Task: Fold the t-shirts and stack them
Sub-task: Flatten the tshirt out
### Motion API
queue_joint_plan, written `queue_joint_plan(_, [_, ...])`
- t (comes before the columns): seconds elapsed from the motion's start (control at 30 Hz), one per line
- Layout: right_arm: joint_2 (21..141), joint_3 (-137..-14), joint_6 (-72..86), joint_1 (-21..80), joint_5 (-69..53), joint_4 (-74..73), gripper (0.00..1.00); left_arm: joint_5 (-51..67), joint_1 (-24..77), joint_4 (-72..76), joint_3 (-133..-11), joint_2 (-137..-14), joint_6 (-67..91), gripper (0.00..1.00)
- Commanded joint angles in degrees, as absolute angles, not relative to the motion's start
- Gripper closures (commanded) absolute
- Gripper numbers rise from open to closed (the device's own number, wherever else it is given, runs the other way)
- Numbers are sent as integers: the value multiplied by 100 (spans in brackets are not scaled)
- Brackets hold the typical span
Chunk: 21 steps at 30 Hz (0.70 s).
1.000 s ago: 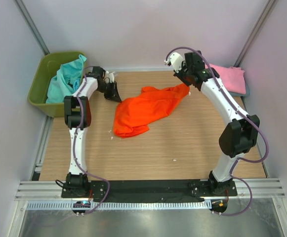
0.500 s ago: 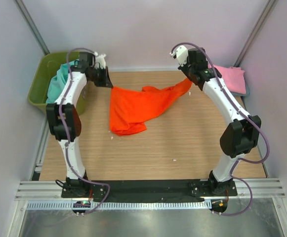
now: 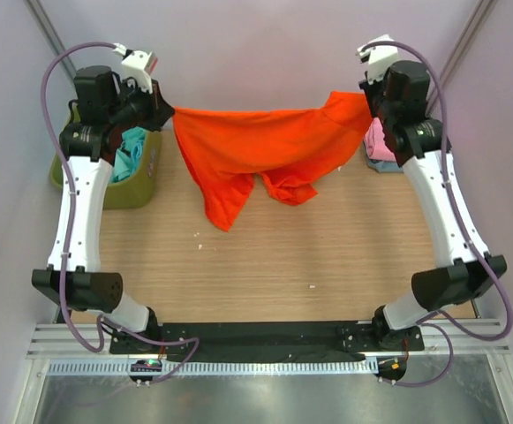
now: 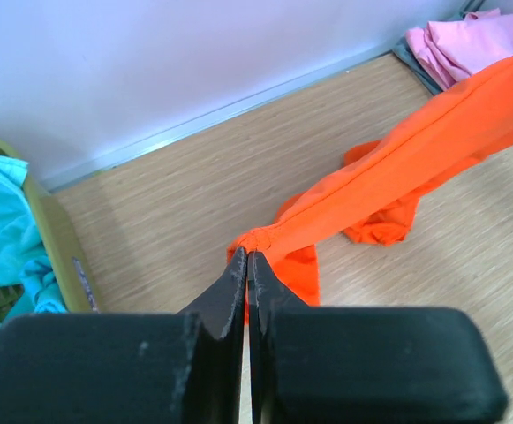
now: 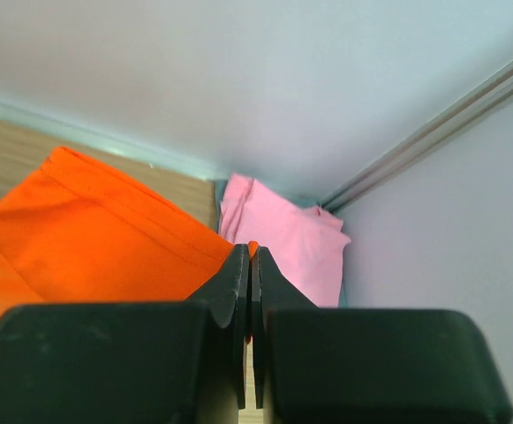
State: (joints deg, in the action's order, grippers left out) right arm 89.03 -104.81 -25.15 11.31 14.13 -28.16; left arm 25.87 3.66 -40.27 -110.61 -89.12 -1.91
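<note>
The bright orange t-shirt (image 3: 256,146) hangs stretched in the air between both grippers, its lower part drooping toward the table. My left gripper (image 3: 169,110) is shut on the shirt's left corner, seen bunched at the fingertips in the left wrist view as orange cloth (image 4: 388,185). My right gripper (image 3: 366,99) is shut on the right corner; a sliver of orange t-shirt (image 5: 88,230) shows between its jaws. A folded pink t-shirt (image 5: 287,238) lies at the back right corner (image 3: 380,146). Teal t-shirts (image 3: 131,146) sit in the bin.
The olive-green bin (image 3: 137,190) stands at the table's left side, partly under the left arm, its rim (image 4: 53,238) visible in the left wrist view. Walls close in the back and both sides. The wooden table (image 3: 282,265) lies below the hanging shirt.
Both arms have risen and spread apart, lifting the orange t-shirt off the table and stretching it out. The left gripper stayed closed on its corner during this.
</note>
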Motion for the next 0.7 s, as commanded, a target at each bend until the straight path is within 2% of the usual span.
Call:
queue_joint_plan(0.0, [8036,-10907,-2075,1151,1178,-2916,99,2470,343,-4139,-11004,-8141,-343,100])
queue_joint_plan(0.23, [6919,-11162,-1977,1151,932,-3577,99,2479,343,-4219,-11004,-6954,-317,100])
queue_joint_plan(0.33, [6532,-11320,-2197,1081,397,-3840,99,2426,334,-4245,-11205,-6654,-290,100])
queue_joint_plan(0.67, [6706,-12507,-2303,1011,70,-4272,99,2303,343,-4271,-11777,-6662,-184,100])
